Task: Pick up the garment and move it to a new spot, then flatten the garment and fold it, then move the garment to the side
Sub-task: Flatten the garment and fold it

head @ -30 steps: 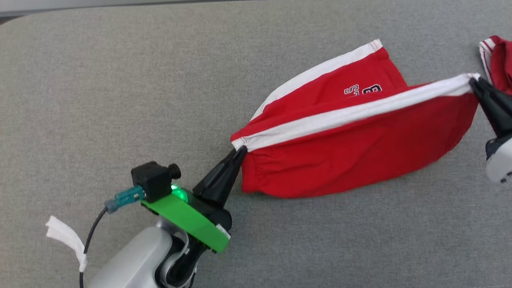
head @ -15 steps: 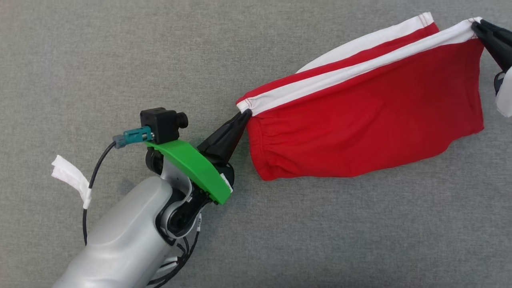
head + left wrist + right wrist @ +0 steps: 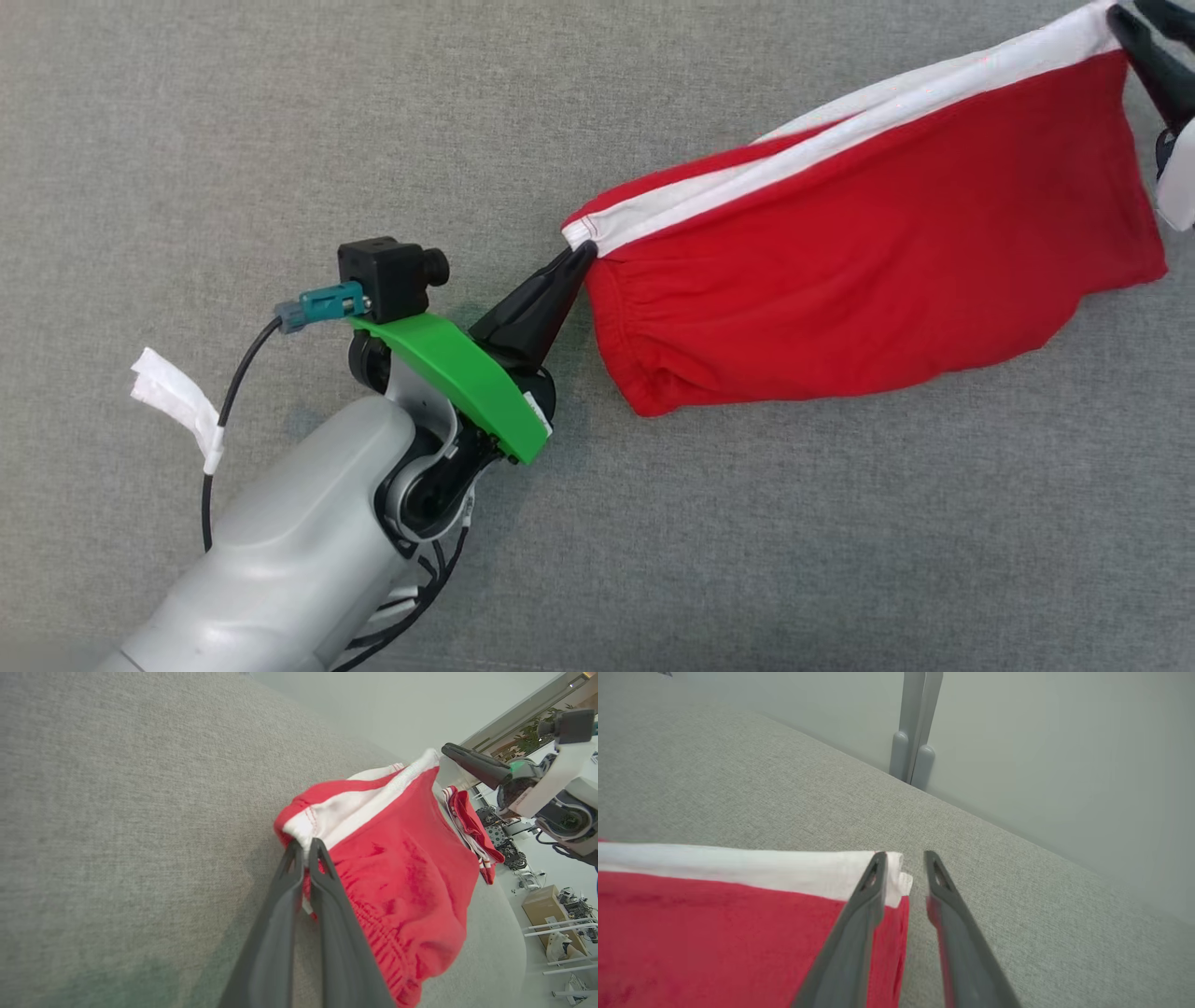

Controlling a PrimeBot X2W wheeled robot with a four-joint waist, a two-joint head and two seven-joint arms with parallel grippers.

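Note:
The garment (image 3: 887, 261) is a pair of red shorts with white stripes, stretched out over the grey cloth surface (image 3: 280, 140). My left gripper (image 3: 583, 250) is shut on its near-left white corner; the left wrist view shows the fingertips (image 3: 306, 844) pinching the white hem of the garment (image 3: 402, 858). My right gripper (image 3: 1134, 11) is at the far right corner. In the right wrist view its fingers (image 3: 906, 856) stand apart, and the white corner of the garment (image 3: 714, 924) lies against the left finger. The right gripper (image 3: 446, 749) also shows in the left wrist view.
A second red and white garment (image 3: 472, 826) lies bunched beyond the shorts near the surface's far edge. A grey post (image 3: 915, 728) stands against the wall behind the surface. A white tape tag (image 3: 173, 406) hangs from my left wrist cable.
The head camera has shifted, so the surface's back edge has left the picture. The right gripper's fingers have parted at the garment's corner. The left gripper still holds its corner.

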